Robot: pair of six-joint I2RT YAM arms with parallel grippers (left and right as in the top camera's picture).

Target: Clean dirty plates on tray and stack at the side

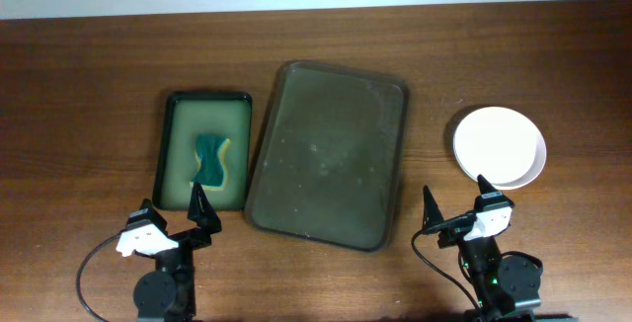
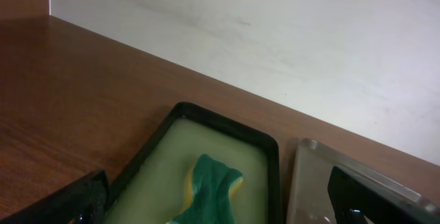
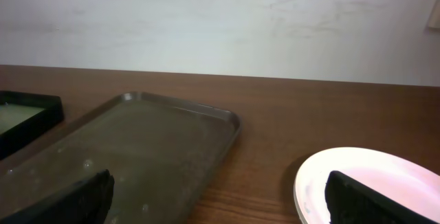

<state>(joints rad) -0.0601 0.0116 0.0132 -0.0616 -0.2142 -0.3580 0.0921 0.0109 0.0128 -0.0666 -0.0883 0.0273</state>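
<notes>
Both arms sit at the near edge of the wooden surface (image 1: 89,85). The left hand (image 1: 173,203) and right hand (image 1: 456,199) are each spread wide, nothing in them. The white plates (image 1: 499,146) sit stacked just right of the grey tray (image 1: 326,154), not touching it. A green sponge (image 1: 210,159) lies in the black dish (image 1: 183,124) on the left.

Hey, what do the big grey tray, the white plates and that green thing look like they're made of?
Big grey tray: probably metal, dull and smudged, with a rolled rim. White plates: glossy ceramic or melamine, can't tell which. Green thing: likely a foam sponge with a yellow layer, sitting in the black tray.
</notes>
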